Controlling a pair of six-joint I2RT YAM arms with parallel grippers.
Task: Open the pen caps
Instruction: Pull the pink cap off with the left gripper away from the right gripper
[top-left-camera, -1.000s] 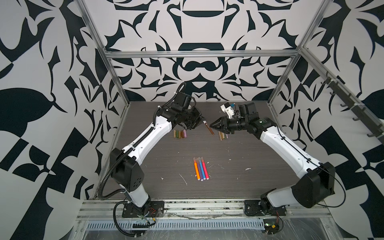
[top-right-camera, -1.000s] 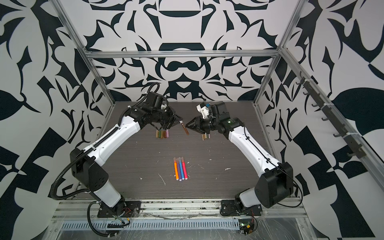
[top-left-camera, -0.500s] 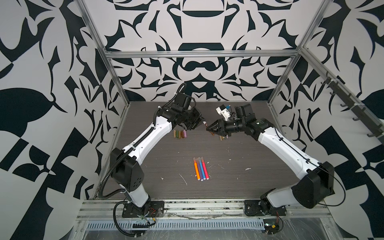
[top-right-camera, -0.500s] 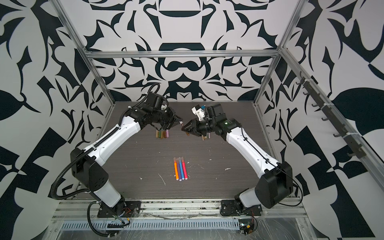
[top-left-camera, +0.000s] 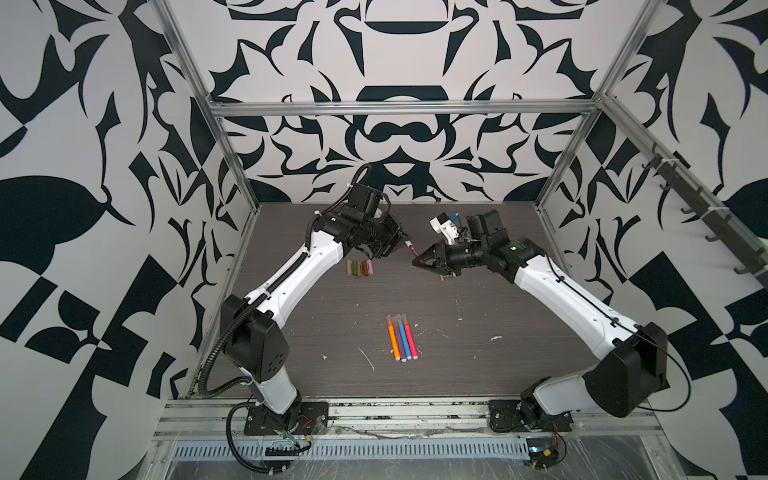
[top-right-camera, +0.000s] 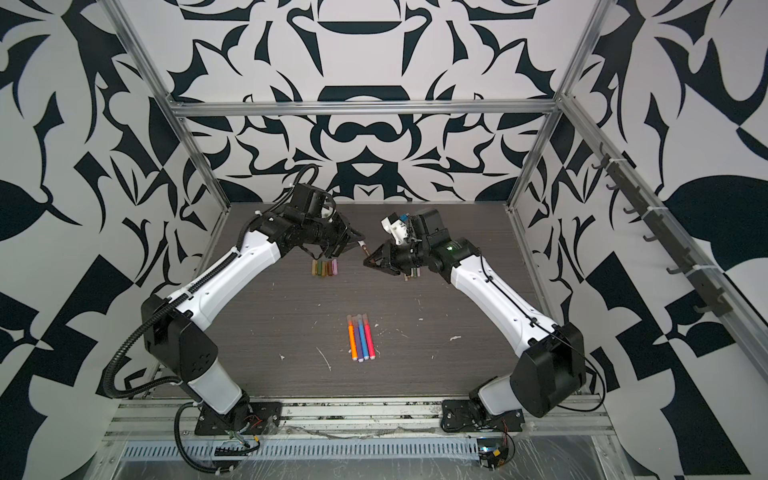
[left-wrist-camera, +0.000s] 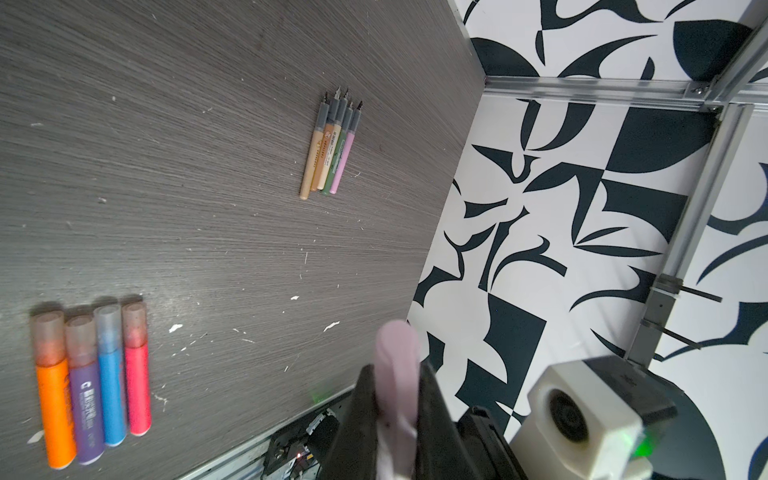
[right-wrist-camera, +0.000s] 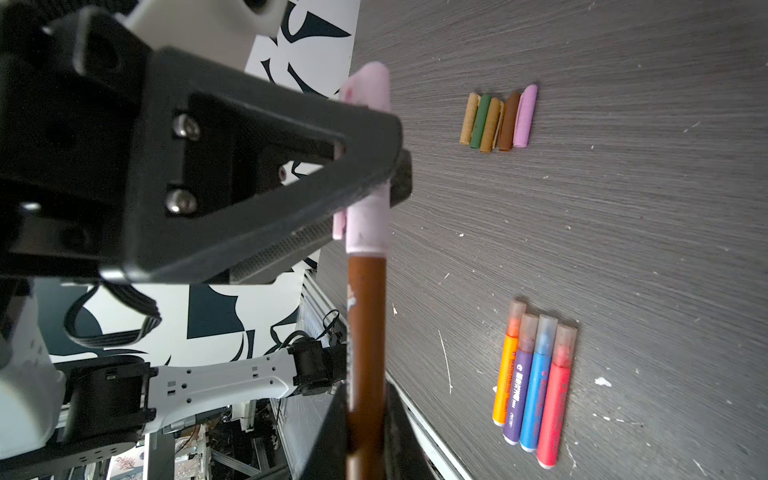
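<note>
Right wrist view: the pink cap (right-wrist-camera: 368, 226) sits on the brown pen (right-wrist-camera: 365, 332), the two in one straight line held in the air over the far middle of the table (top-left-camera: 478, 365). The left gripper (left-wrist-camera: 397, 384) pinches the cap across its width. The right gripper (right-wrist-camera: 365, 399) has its fingers close around the barrel, not yet clamped, well down from the cap's rim. So the pen's long axis runs from one claw to the other, cap toward the left arm and barrel toward the right. The pull should go straight along that line, arms apart. On the table, loose caps (top-left-camera: 359, 268) lie in a row on the left arm's side. Thin uncapped pens (left-wrist-camera: 330, 145) lie bundled on the right arm's side. Four thick pens (top-left-camera: 401, 337) lie capped nearer the front. No container is in view.
</note>
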